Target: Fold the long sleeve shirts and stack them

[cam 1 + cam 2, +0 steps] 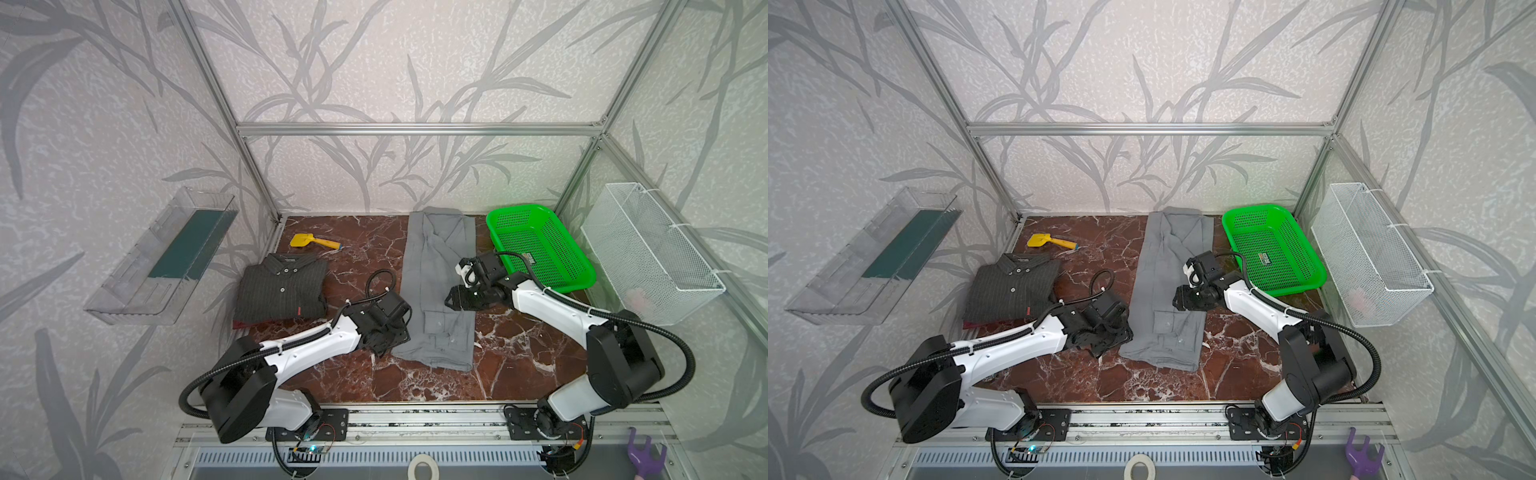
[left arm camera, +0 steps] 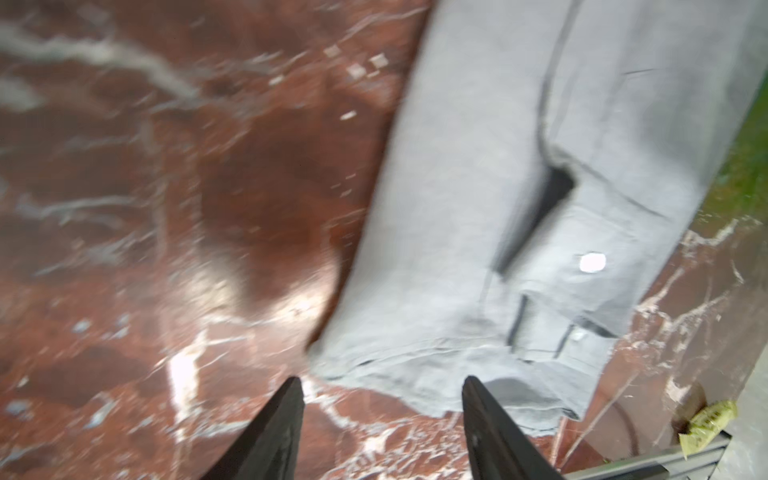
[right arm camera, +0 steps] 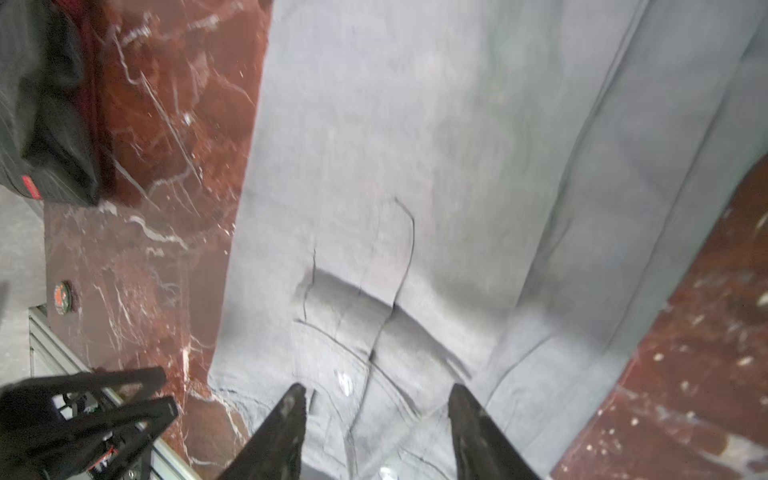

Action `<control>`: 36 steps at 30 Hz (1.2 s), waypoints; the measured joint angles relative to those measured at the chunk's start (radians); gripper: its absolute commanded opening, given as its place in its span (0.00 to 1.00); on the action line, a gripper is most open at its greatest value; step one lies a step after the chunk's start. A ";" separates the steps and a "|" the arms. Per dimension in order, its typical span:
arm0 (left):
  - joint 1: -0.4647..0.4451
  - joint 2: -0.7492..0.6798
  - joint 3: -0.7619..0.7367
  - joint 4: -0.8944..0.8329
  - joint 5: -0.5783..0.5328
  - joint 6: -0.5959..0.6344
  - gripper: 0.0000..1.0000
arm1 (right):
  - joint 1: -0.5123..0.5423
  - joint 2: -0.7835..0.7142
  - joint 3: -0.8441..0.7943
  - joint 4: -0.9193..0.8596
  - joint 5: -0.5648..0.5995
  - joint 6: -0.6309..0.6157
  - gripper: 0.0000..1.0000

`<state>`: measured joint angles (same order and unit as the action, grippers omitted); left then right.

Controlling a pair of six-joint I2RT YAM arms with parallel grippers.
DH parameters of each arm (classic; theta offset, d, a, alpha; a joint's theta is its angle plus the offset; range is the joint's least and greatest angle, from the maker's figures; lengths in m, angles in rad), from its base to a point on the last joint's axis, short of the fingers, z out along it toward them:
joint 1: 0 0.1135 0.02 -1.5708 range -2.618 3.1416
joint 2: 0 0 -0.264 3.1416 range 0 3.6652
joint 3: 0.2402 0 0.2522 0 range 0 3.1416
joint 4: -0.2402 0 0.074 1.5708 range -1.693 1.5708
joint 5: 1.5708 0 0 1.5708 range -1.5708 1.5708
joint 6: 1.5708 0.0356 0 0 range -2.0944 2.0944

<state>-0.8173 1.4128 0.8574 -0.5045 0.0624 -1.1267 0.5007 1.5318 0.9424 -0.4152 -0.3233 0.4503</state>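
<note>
Grey shirt (image 1: 432, 257) lay stretched long; left of it, pinstriped shirt (image 1: 280, 286) sat atop dark red garment (image 1: 243, 324); left gripper (image 2: 380, 380) at the grey hem, right gripper (image 3: 376, 388) over the grey middle, both spread, empty; right wrist view, unlike left, caught an unreadable red tag (image 3: 31, 187).

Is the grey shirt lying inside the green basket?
No, the grey shirt lies flat on the marble table beside the green basket, not in it.
</note>
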 measured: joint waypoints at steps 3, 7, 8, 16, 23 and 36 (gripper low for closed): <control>0.010 0.082 0.074 0.014 0.020 0.044 0.62 | 0.044 -0.027 -0.070 0.006 -0.009 0.035 0.56; 0.014 0.172 0.125 0.036 0.062 0.078 0.62 | 0.084 -0.037 -0.113 0.035 -0.029 0.074 0.52; 0.015 0.186 0.128 0.042 0.071 0.080 0.62 | 0.085 -0.037 -0.120 0.046 -0.034 0.082 0.51; 0.015 0.245 0.135 0.072 0.122 0.088 0.62 | 0.087 -0.041 -0.161 0.084 -0.035 0.122 0.40; 0.015 0.251 0.136 0.085 0.128 0.088 0.62 | 0.088 -0.027 -0.173 0.127 -0.046 0.141 0.13; 0.042 0.248 0.136 0.084 0.128 0.089 0.61 | 0.119 -0.182 -0.222 0.133 -0.067 0.207 0.00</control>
<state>-0.7753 1.6608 0.9932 -0.4202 0.1902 -1.0382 0.6197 1.3499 0.7200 -0.2825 -0.3904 0.6571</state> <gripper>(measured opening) 0.615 0.047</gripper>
